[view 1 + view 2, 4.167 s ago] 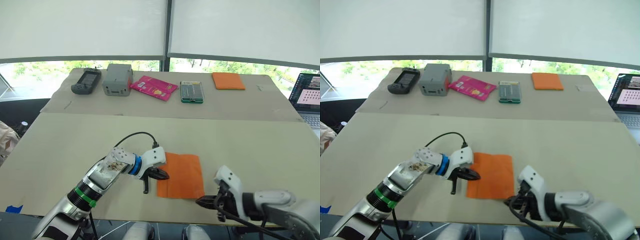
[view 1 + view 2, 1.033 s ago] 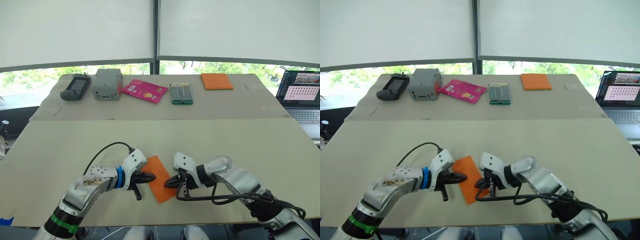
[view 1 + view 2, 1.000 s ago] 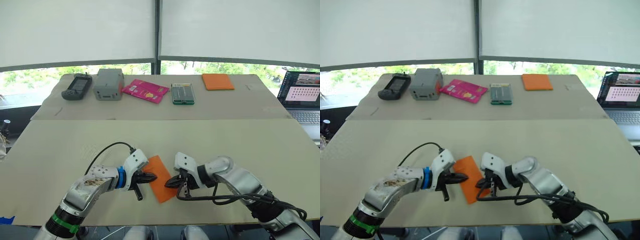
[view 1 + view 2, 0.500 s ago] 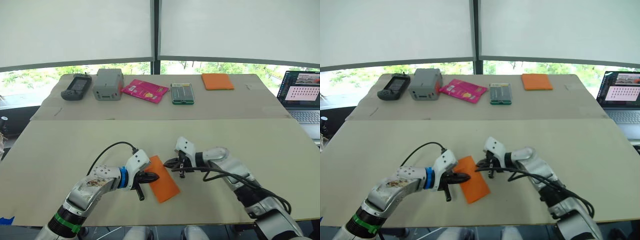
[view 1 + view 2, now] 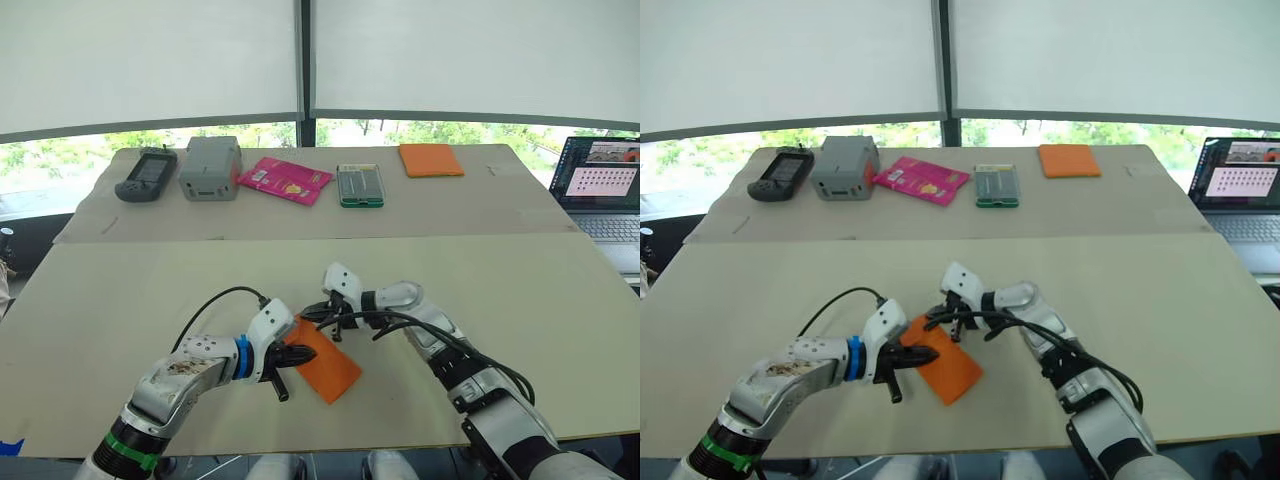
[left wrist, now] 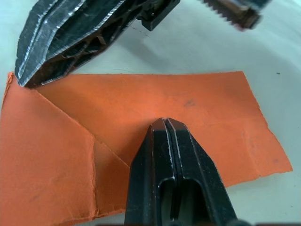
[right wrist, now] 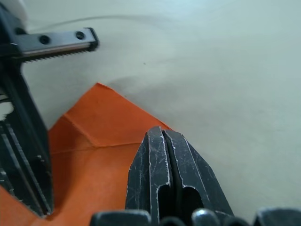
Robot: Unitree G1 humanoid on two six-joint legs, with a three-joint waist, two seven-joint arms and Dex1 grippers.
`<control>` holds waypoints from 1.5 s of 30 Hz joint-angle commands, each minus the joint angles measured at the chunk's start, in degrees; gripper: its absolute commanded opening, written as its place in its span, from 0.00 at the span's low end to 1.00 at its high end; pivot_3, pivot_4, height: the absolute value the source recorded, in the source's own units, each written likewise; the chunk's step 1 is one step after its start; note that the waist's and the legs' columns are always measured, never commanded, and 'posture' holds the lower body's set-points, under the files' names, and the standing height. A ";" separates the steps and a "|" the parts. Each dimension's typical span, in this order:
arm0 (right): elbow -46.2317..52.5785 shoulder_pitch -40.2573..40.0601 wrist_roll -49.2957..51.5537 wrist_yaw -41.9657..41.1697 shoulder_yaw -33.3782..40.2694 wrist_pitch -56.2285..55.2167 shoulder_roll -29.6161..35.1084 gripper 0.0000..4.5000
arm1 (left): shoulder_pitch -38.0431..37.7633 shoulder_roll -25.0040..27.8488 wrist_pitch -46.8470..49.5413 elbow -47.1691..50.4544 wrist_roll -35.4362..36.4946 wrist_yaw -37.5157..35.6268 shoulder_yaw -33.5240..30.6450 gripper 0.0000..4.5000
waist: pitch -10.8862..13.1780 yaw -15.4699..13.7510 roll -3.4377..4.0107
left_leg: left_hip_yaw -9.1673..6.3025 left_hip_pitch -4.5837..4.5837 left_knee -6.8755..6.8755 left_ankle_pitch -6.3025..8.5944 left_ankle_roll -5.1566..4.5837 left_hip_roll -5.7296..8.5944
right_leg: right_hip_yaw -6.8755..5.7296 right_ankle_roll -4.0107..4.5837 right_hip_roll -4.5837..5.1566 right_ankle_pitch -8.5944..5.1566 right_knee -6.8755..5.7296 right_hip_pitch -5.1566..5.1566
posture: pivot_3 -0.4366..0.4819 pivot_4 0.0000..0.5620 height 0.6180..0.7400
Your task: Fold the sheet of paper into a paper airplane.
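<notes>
The table (image 5: pixel 560 330) is a wide pale board, with a second one behind it carrying a black handset (image 5: pixel 146 174), a grey box (image 5: pixel 211 167), a pink packet (image 5: pixel 285 178), a green case (image 5: pixel 360 184) and an orange pad (image 5: pixel 431 159); a laptop (image 5: pixel 598 180) sits at the far right. Near the front edge lies the sheet of paper (image 5: pixel 326 364), flat, with one corner already folded into a triangle. The left gripper (image 5: pixel 296 353) presses its closed jaws down on the sheet's middle. The right gripper (image 5: pixel 322 315), jaws also closed and empty, rests on the far corner. The sheet looks thin, light and floppy, likely to slide or tear, so pin it flat and lift a free corner or edge.
</notes>
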State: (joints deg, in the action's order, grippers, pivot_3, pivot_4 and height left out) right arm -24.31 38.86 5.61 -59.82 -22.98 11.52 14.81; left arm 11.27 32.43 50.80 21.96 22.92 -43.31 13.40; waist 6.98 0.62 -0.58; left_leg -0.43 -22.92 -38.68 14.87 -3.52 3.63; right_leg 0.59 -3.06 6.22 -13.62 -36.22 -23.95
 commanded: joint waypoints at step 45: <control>56.23 -30.11 3.81 -7.26 0.31 21.64 28.68 0.01 | 4.01 7.49 -5.21 -7.19 -0.33 -9.90 1.22 0.00 | 0.01 -1.50 -0.09 | -0.07 0.55 0.49 0.19 -0.17 -0.23 | -0.11 0.29 0.17 -0.29 0.52 0.71 | 0.48 0.27 1.00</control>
State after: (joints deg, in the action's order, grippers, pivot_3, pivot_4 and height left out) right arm 30.51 8.28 5.57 -66.19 -25.56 29.11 42.85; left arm 15.56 38.91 45.93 15.39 22.80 -52.23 14.71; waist 6.99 -0.88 -0.67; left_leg -0.49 -22.42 -38.20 15.06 -3.70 3.40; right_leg 0.50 -2.78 6.41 -13.91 -35.69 -23.24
